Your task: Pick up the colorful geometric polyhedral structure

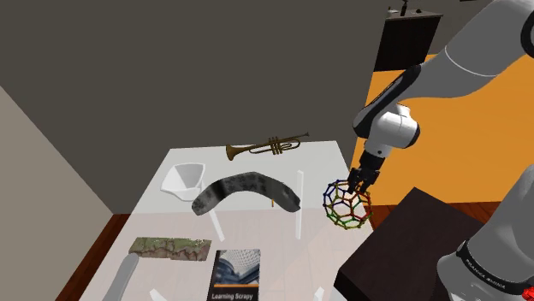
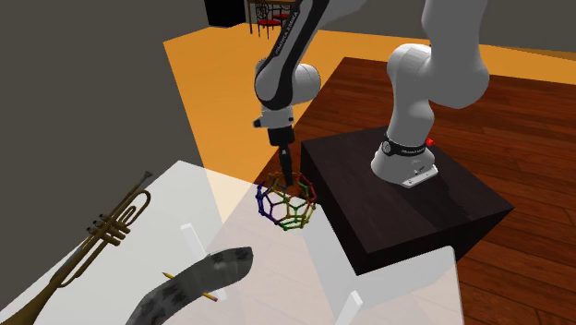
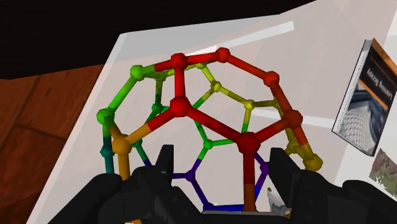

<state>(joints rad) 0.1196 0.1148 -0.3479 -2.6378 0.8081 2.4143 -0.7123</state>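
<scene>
The polyhedron point(image 1: 347, 205) sits at the table point(image 1: 257, 244) edge nearest the stand point(image 1: 411, 244). The gripper point(image 1: 358, 182) comes down onto its top.

In the wrist view, the gripper point(image 3: 222, 167) has its fingers point(image 3: 164, 167) spread apart, straddling the lower struts. A red-to-orange strut runs down between them, nearer one finger but clear of it. No finger can be seen pressing on a strut. The same view gives the colours strut by strut: red on the near face, green to one side, yellow behind and blue and purple low by the fingers.

The two exterior views do not show the finger gap, because the cage hides the tips. They also do not settle whether the polyhedron point(image 2: 286, 205) rests on the table or hangs just above it.

The shoulder view shows what lies on the rest of the table:
- a trumpet point(image 1: 267, 147) at the far end
- a white bowl point(image 1: 184, 180) towards that view's left
- a curved grey piece point(image 1: 244, 190) in the middle
- a mossy slab point(image 1: 169, 248) near the bottom
- a book point(image 1: 234, 272) beside the slab

The book point(image 3: 368, 95) also shows in the wrist view, well beyond the polyhedron.

The second exterior view shows the arm's base on the stand point(image 2: 406, 217), with a wood floor around it.
</scene>
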